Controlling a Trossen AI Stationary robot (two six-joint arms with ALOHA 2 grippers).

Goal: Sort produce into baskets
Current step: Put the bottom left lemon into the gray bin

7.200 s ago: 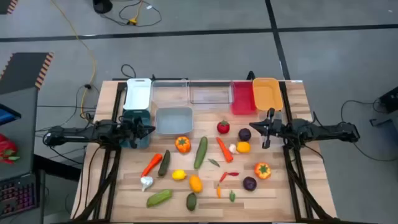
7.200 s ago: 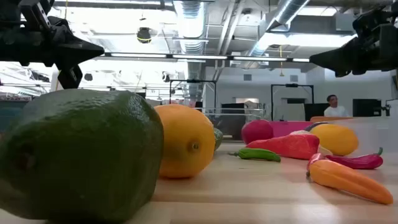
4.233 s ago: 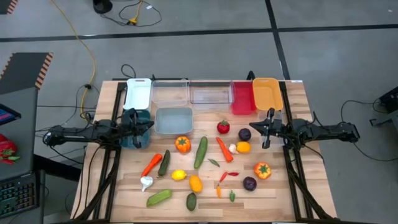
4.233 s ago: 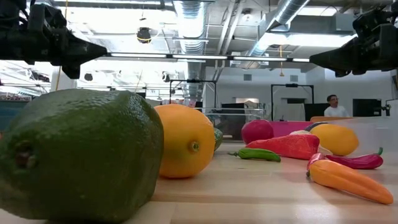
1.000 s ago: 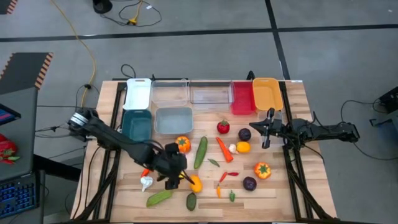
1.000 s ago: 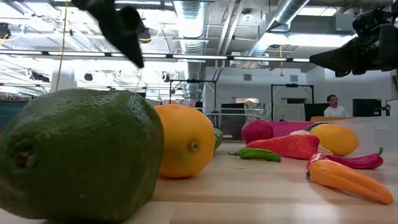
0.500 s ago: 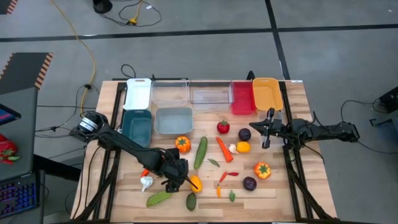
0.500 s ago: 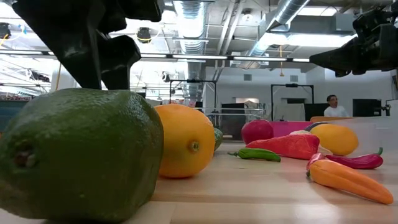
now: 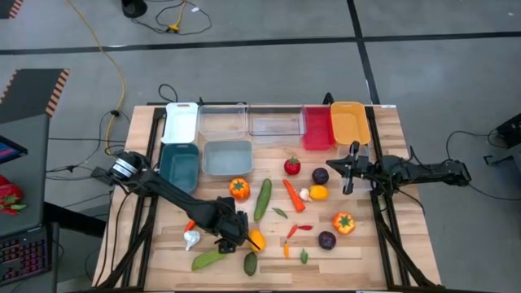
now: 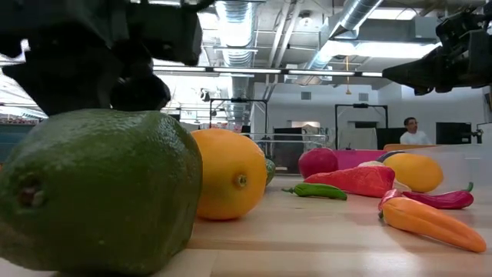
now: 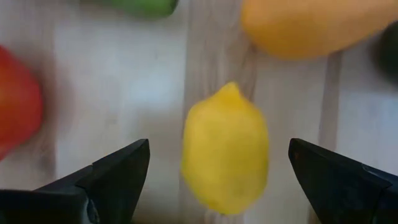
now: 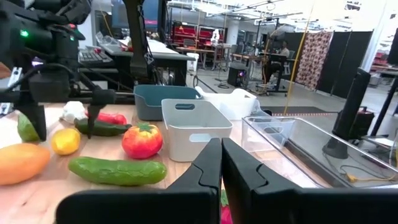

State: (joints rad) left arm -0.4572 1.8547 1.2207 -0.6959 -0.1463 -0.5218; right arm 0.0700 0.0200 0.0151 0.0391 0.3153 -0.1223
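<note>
The left gripper (image 9: pixel 232 233) is down low over the wooden tabletop (image 9: pixel 366 260), its two dark fingers (image 11: pixel 115 174) spread wide with the yellow lemon (image 11: pixel 225 149) sitting between them, not yet touched by either one. Taking that lemon (image 9: pixel 234 229) as the mark: an orange fruit (image 9: pixel 256 239) lies just beside it, a dark green avocado-like piece (image 9: pixel 251 263) a little farther on toward the near edge, and a light green cucumber (image 9: pixel 208 260) lies near it on the arm's side. The white garlic (image 9: pixel 191 238) and an orange carrot (image 9: pixel 198 215) are close by as well, partly under the arm. A longer green cucumber (image 9: pixel 262 199) and an orange pepper (image 9: pixel 238 189) lie beyond the lemon, toward the baskets.

The baskets stand along the far edge, well apart from the lemon: white (image 9: pixel 181 120), two clear ones (image 9: pixel 222 119) (image 9: pixel 275 120), red (image 9: pixel 317 128) and orange (image 9: pixel 348 122), with the teal (image 9: pixel 179 163) and the grey-blue (image 9: pixel 227 157) set a row nearer. All look unfilled.

The right gripper (image 9: pixel 352 168) waits well away from the lemon, up above the tabletop near the red and orange baskets, its fingers (image 12: pixel 205 171) pressed together with nothing between them. A purple ball (image 9: pixel 321 175) lies just by it.
</note>
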